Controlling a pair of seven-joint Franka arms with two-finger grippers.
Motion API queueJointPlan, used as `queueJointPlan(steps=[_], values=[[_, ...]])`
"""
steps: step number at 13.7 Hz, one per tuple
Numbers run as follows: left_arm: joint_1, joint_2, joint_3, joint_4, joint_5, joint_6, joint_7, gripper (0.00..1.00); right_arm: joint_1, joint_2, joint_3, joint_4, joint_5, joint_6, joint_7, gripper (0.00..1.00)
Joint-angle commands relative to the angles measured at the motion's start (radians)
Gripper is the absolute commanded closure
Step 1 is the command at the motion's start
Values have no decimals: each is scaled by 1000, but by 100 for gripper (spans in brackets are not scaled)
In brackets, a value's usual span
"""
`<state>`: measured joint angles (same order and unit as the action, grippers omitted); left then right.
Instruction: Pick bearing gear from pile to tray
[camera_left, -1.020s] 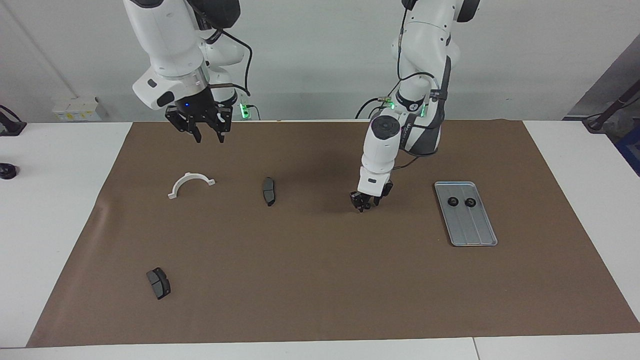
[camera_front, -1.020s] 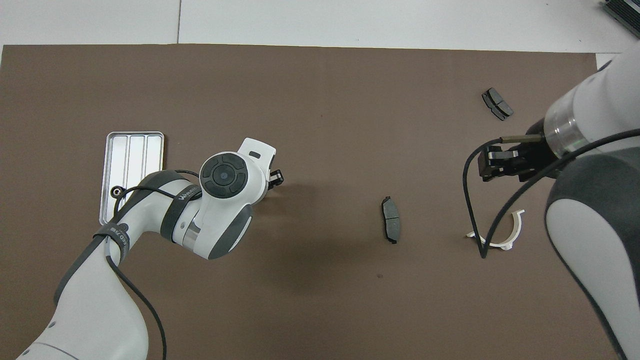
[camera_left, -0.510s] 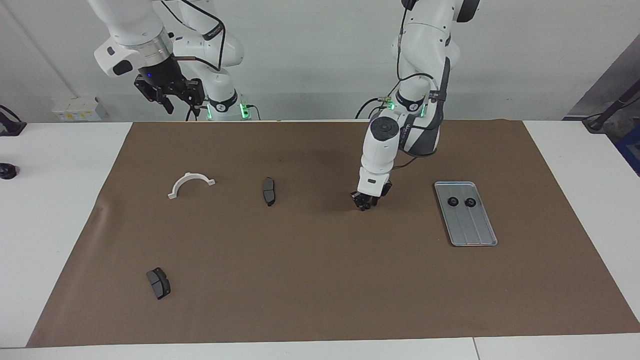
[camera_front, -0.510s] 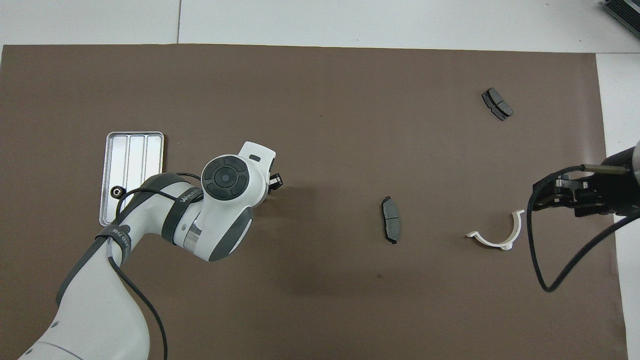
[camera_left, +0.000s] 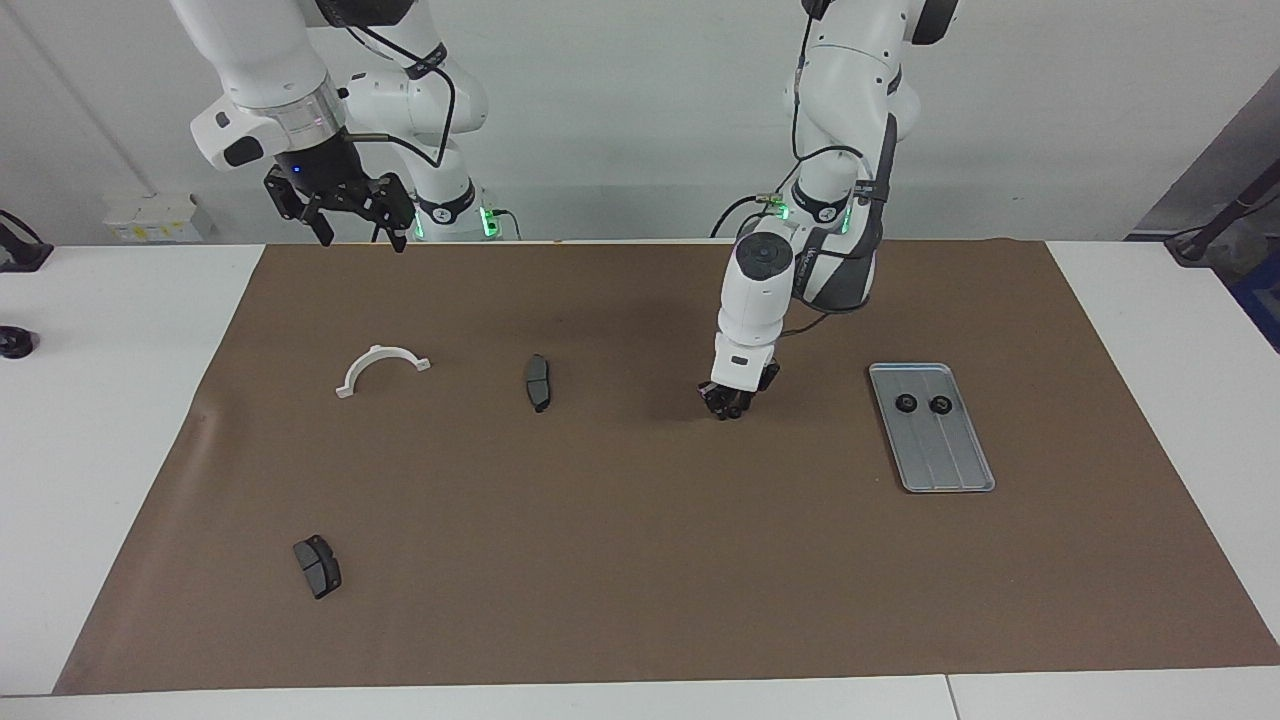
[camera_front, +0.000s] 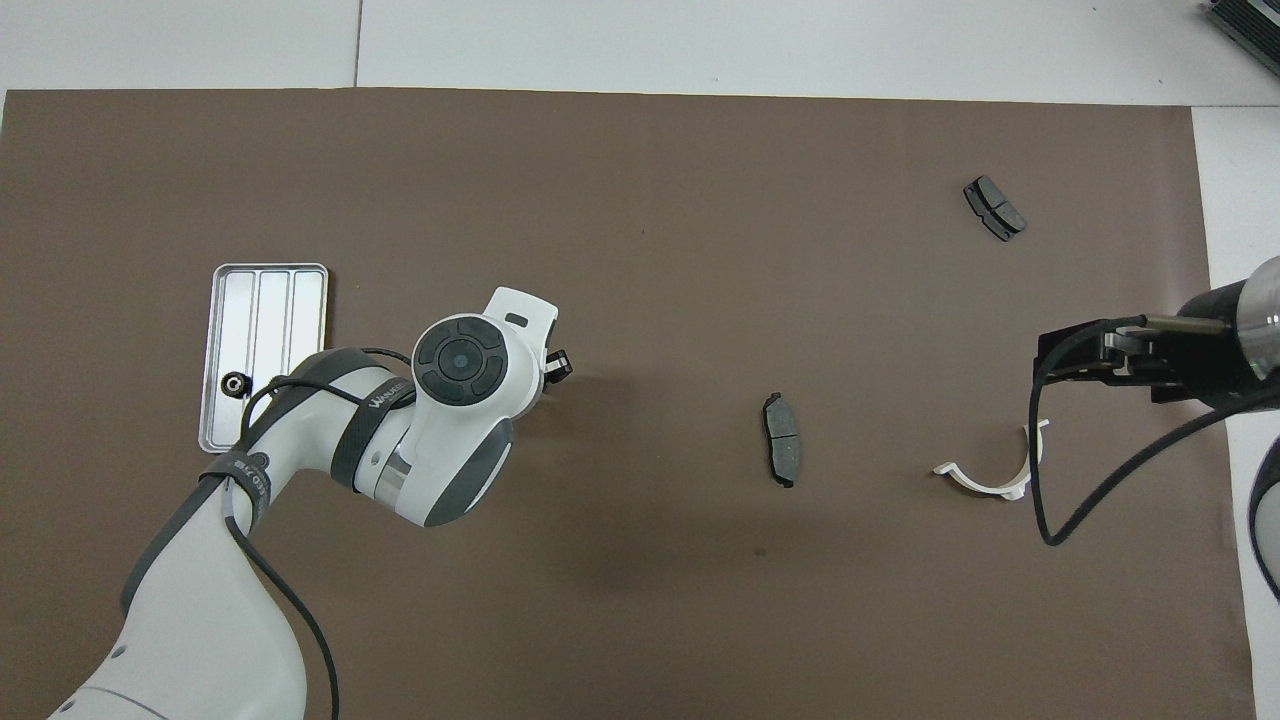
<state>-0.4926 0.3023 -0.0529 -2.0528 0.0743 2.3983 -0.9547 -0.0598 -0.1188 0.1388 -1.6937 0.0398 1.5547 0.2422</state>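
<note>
My left gripper (camera_left: 729, 408) is down at the brown mat near its middle, fingers closing on a small bearing gear that they hide. In the overhead view only its black tip (camera_front: 558, 365) shows past the wrist. The silver tray (camera_left: 950, 460) lies toward the left arm's end of the table and holds two black gears (camera_left: 906, 403) (camera_left: 940, 404). In the overhead view the tray (camera_front: 270, 300) shows one gear (camera_front: 234, 383); the arm covers the other. My right gripper (camera_left: 362, 238) is open, empty and raised high over the mat's edge near its own base; it also shows in the overhead view (camera_front: 1060, 355).
A white half-ring bracket (camera_left: 381, 366) (camera_front: 990, 470) and a brake pad (camera_left: 537, 382) (camera_front: 782, 440) lie toward the right arm's end. A second brake pad (camera_left: 317, 566) (camera_front: 994, 208) lies farther from the robots. A brown mat (camera_left: 640, 560) covers the table.
My left gripper's fingers have partly closed at the mat. My right gripper has risen and pulled back from over the bracket toward its base.
</note>
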Motion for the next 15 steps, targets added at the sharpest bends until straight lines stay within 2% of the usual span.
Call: queueJointPlan(steps=[1, 2, 3, 8, 9, 10, 15], values=[[-20, -11, 13, -15, 22, -5, -29, 57, -23, -39, 8, -55, 26, 30, -102, 0], [-20, -11, 13, -15, 22, -5, -27, 66, -23, -41, 7, -58, 20, 33, -144, 0], [-18, -11, 13, -15, 22, -2, -24, 70, -19, -42, 7, -60, 17, 33, -145, 0], [-12, -11, 16, -18, 22, 2, -3, 70, 7, -42, 12, -80, 11, 91, -147, 0], [-11, -11, 16, -18, 22, 2, -3, 74, 20, -42, 10, -80, 8, 90, -146, 0], [-9, -11, 16, -17, 22, 1, -1, 98, 20, -42, 12, -80, 3, 87, -147, 0], [2, -28, 21, 3, 25, -22, 36, 100, 6, -41, 12, -80, 3, 82, -153, 0]])
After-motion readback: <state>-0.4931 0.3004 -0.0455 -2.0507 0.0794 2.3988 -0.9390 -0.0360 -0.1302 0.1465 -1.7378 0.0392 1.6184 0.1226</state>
